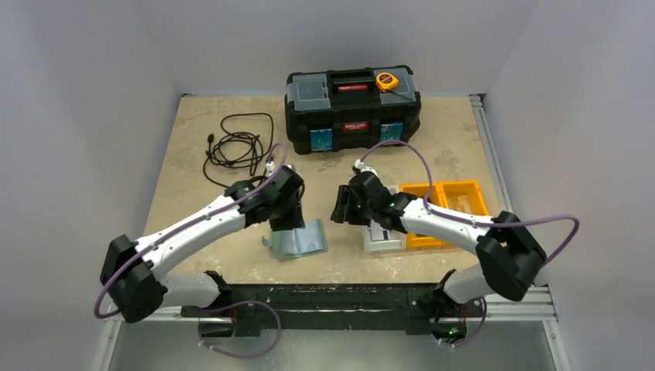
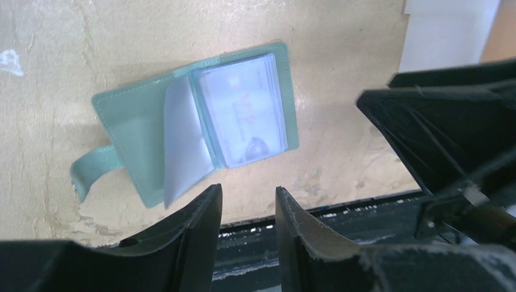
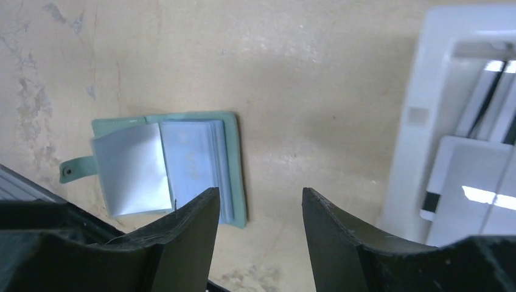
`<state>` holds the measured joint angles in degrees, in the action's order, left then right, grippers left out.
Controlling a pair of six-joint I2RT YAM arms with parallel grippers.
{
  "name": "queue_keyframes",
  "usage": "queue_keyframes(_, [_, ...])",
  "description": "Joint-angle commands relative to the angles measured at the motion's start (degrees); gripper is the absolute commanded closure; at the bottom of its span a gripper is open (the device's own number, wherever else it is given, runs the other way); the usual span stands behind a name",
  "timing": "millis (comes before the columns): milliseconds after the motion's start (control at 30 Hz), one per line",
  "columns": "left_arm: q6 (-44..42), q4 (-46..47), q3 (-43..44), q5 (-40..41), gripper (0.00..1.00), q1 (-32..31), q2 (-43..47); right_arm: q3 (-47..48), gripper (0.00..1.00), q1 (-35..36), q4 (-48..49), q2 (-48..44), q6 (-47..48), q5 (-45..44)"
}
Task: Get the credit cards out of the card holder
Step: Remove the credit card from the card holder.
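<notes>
top view, card holder: the card holder (image 1: 300, 241) lies open and flat on the desk (image 1: 456, 139), near the front edge, between my two arms and closer to the left one.
top view, left pincer: my left pincer (image 1: 287, 220) hangs over the holder's far edge. from up here i cannot read its jaws.
top view, right pincer: my right pincer (image 1: 344, 210) sits apart from the holder, to its right. the white bin (image 1: 384, 241) is close by on its other side.
left wrist, pincer: jaws apart, nothing between them.
left wrist, relation: the holder lies just beyond my fingertips, long axis running across the jaw gap and a little tilted. the pocket half, with a pale card (image 2: 243, 115) behind clear plastic, is straight ahead of the gap. the tab (image 2: 91, 170) is at the far left end.
left wrist, hard to make out: one clear sleeve (image 2: 182, 140) stands flipped up. i cannot count the cards under it, and the print is faint.
right wrist, pincer: jaws apart, empty.
right wrist, relation: the holder lies ahead and left of the gap, and one finger covers its near corner.
right wrist, cut off: the white bin runs out of frame. pale cards (image 3: 468, 194) lie in it, only partly seen.
judgement: my left arm is nearer, so the next move depends on reaching the pocket's open edge.
</notes>
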<state>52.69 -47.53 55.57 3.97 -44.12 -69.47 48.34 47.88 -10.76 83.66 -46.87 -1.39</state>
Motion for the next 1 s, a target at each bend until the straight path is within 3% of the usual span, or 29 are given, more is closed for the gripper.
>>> queue_keyframes(0, [-0.8,0.2,4.9,7.2,0.63,-3.9,-8.2,-2.8,0.48,-0.5,-0.6,-6.2,0.4,-2.6])
queue_keyframes(300, [-1.1,1.2,8.7,12.5,0.58,-9.0,-23.4,-5.6,0.48,-0.5,0.4,-7.4,1.3,-2.0])
queue_keyframes(700, [-0.8,6.6,4.3,12.0,0.56,-10.0,-27.5,-6.6,0.49,-0.2,2.1,-6.0,1.1,-1.0])
queue_keyframes(967, [0.7,9.4,-0.3,12.1,0.7,-10.0,-30.1,-5.1,0.49,3.2,2.4,-2.7,0.4,-1.4])
